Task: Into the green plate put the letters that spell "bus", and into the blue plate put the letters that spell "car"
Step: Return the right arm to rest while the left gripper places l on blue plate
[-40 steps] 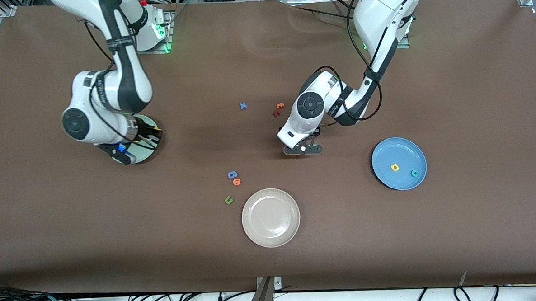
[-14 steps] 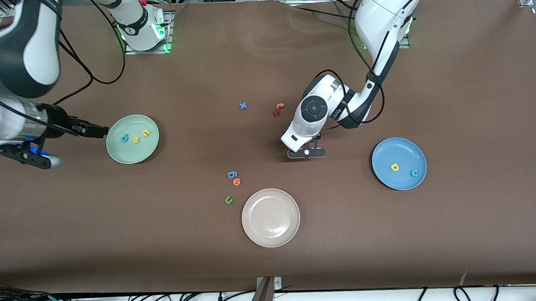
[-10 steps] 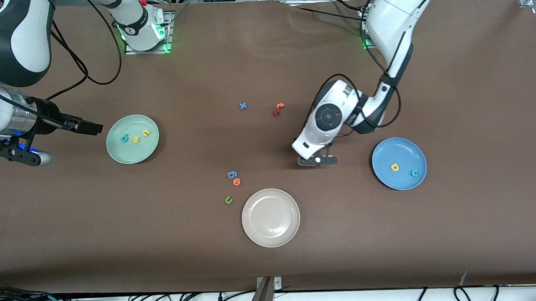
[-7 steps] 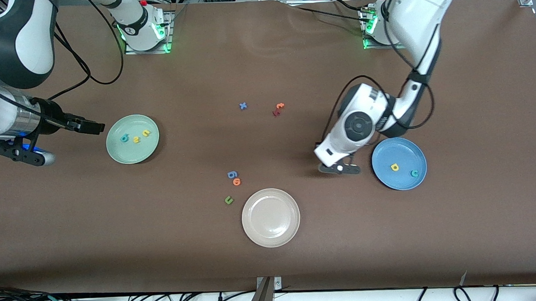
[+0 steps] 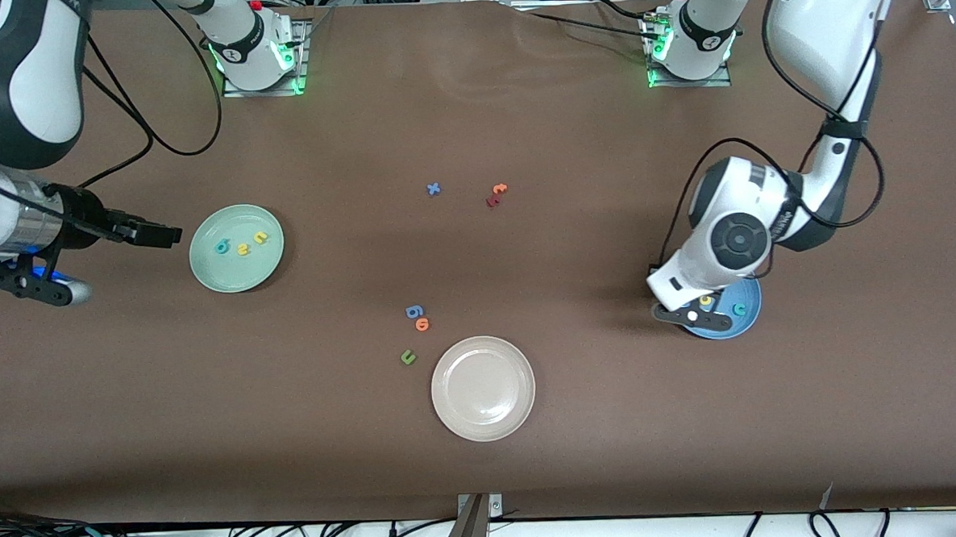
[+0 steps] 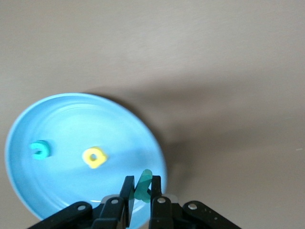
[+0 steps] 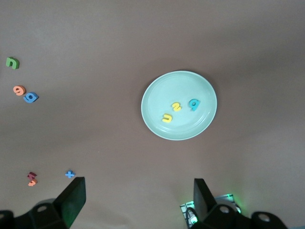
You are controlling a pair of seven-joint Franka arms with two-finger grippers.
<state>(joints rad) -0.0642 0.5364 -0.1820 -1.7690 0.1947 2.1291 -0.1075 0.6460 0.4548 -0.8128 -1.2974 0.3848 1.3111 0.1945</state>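
The blue plate [image 5: 751,322] [image 6: 71,129] lies toward the left arm's end of the table. It holds a yellow a [image 5: 704,300] [image 6: 94,157] and a teal c [image 5: 739,309] [image 6: 39,150]. My left gripper [image 5: 694,315] [image 6: 140,183] hangs over that plate's edge, shut on the thin teal r [image 6: 143,185]. The green plate [image 5: 206,270] [image 7: 155,93] holds the teal b [image 5: 221,247] [image 7: 194,103], yellow s [image 5: 243,249] [image 7: 176,107] and yellow u [image 5: 260,238] [image 7: 167,118]. My right gripper [image 5: 162,232] [image 7: 138,183] is open and empty, up beside the green plate at the right arm's end.
A beige-white plate [image 5: 483,388] lies near the front edge. Beside it lie a blue 6-like piece [image 5: 414,311], an orange letter [image 5: 422,324] and a dark green u [image 5: 408,356]. A blue x [image 5: 433,189] and orange and red letters [image 5: 496,193] lie mid-table.
My left arm has carried the teal r from the table's middle over to the blue plate. The right arm, drawn back from the green plate earlier, has hardly moved in the last second.
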